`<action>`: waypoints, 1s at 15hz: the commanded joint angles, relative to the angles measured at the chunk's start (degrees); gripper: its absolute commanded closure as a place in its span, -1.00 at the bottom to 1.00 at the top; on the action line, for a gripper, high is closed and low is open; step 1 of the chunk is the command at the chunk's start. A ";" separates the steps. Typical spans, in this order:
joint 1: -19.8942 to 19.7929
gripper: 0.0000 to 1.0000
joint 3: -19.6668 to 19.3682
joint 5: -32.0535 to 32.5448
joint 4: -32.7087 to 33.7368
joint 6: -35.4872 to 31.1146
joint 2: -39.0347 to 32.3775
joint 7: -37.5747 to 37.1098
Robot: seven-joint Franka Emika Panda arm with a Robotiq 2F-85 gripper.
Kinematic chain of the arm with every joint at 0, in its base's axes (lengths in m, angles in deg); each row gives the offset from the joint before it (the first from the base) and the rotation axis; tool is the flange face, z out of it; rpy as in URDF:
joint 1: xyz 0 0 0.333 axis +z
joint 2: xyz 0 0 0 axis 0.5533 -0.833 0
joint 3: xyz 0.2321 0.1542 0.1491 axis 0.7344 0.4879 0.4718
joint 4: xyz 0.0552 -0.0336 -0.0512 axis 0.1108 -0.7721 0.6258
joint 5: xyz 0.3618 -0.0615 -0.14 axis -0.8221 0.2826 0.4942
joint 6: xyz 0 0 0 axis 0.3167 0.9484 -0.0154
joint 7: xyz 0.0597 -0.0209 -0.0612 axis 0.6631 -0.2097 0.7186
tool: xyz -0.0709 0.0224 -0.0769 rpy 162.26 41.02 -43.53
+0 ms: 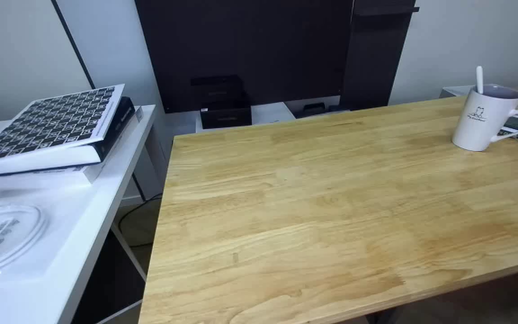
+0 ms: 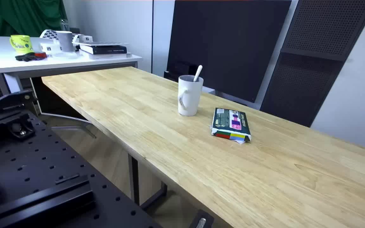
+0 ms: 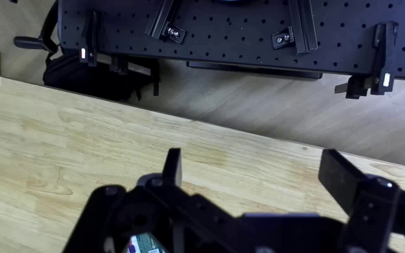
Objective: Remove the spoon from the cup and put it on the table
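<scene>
The white cup [image 1: 477, 123] stands upright on the wooden table [image 1: 322, 207] in both exterior views [image 2: 190, 98]. The pale spoon [image 1: 480, 80] leans inside the cup, with its thin handle sticking out above the rim [image 2: 198, 72]. Its lower part is hidden in the cup. My gripper [image 3: 252, 154] shows only in the wrist view. It is open, with nothing between its fingers, above the table [image 3: 83, 151] near its edge. The cup and spoon are out of the wrist view, and the arm is in neither exterior view apart from perhaps a pale piece at an edge.
A dark flat package [image 2: 231, 123] lies beside the cup; part of it shows in the wrist view [image 3: 144, 243]. A white table [image 1: 68, 225] with books [image 1: 52, 119] stands apart. A black perforated base [image 2: 59, 164] with clamps [image 3: 385, 58] lies across a gap.
</scene>
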 commanded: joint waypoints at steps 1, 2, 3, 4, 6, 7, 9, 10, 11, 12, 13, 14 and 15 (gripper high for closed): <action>1.08 -1.00 -0.97 0.55 0.13 0.17 -0.23 -0.58; 1.08 -1.00 -0.97 0.55 0.13 0.17 -0.23 -0.58; 1.08 -1.00 -0.97 0.55 0.13 0.16 -0.23 -0.58; 1.08 -1.00 -0.97 0.55 0.13 0.16 -0.23 -0.58; 1.08 -1.00 -0.97 0.55 0.13 0.16 -0.23 -0.57; 1.08 -1.00 -0.97 0.55 0.13 0.16 -0.23 -0.57; 1.08 -1.00 -0.97 0.55 0.13 0.16 -0.23 -0.57; 1.17 -1.00 -1.69 0.51 0.52 0.05 -0.88 0.97; 0.55 -1.00 -2.26 1.18 1.28 -0.12 -2.09 1.74; 0.21 -1.00 -3.13 1.60 1.82 -0.42 -3.01 2.85; -0.40 -1.00 -4.03 2.14 2.48 -0.89 -4.03 3.63; -0.99 -1.00 -5.20 3.00 3.12 -1.80 -5.16 4.78; -1.38 -1.00 -6.43 3.59 3.69 -2.80 -6.29 6.07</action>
